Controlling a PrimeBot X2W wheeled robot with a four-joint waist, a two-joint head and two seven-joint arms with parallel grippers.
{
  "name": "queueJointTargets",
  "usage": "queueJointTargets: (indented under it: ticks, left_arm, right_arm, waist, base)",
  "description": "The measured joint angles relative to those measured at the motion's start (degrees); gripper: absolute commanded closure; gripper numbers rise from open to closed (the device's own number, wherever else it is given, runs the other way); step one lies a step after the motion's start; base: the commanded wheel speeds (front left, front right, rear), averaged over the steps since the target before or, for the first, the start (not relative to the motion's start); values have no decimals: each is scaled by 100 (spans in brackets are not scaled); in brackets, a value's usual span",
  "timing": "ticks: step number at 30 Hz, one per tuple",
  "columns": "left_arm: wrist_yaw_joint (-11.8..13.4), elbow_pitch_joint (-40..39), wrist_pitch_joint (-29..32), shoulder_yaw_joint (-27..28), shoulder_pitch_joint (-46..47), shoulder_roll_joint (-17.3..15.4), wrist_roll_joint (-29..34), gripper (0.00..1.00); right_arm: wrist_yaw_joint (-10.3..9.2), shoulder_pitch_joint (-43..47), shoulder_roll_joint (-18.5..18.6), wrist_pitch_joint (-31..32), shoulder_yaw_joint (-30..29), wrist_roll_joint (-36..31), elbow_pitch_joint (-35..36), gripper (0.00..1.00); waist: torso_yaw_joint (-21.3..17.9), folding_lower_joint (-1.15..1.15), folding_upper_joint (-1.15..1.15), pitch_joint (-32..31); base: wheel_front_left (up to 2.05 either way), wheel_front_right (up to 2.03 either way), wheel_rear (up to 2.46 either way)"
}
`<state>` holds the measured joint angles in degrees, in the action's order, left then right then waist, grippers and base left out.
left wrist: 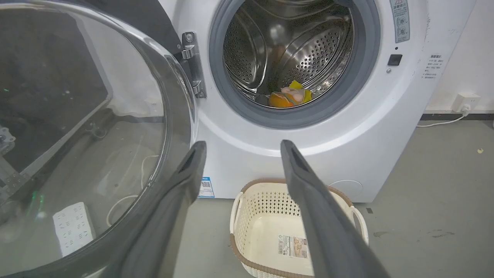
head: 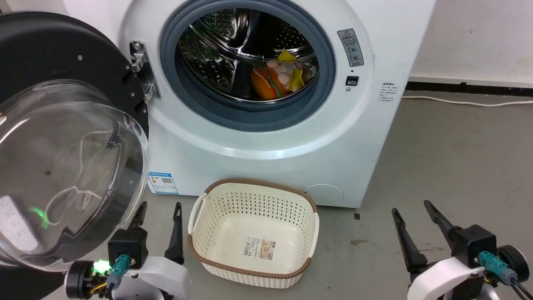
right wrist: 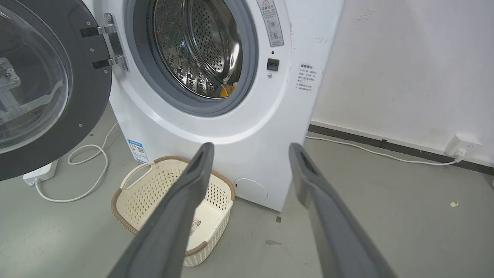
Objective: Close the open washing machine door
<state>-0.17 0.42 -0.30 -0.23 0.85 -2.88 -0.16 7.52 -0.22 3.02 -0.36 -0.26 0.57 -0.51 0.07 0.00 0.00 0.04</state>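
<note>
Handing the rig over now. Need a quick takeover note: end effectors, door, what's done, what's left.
left end effector: open, empty, low by the door's bottom edge; contact unclear.
right end effector: open, empty, above the floor, right of the basket.
door: swung wide open on its hinge, glass bulge facing the robot.
washing machine: opening uncovered, colourful items inside the drum; the basket sits empty in front.
Done: nothing on the door yet.
Left: swing the door round onto the opening and press it shut. The left arm looks nearest.
</note>
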Motion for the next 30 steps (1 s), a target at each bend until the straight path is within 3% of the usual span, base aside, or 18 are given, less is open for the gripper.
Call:
queueJointTargets:
  ticks: [12, 30]
  left_arm:
    - [0, 31, -136, -88, 5, -5, 0, 0]
    - [57, 41, -354, -149, 5, -56, -2, 0]
  right_arm:
    - [0, 0, 0, -153, -45, 62, -46, 0]
    - [0, -5, 0, -364, 166, 141, -157, 0]
  waist:
    - [186, 0, 0, -12]
    - [822, 0, 0, -38]
  base:
    - [0, 0, 0]
    - [0, 0, 0]
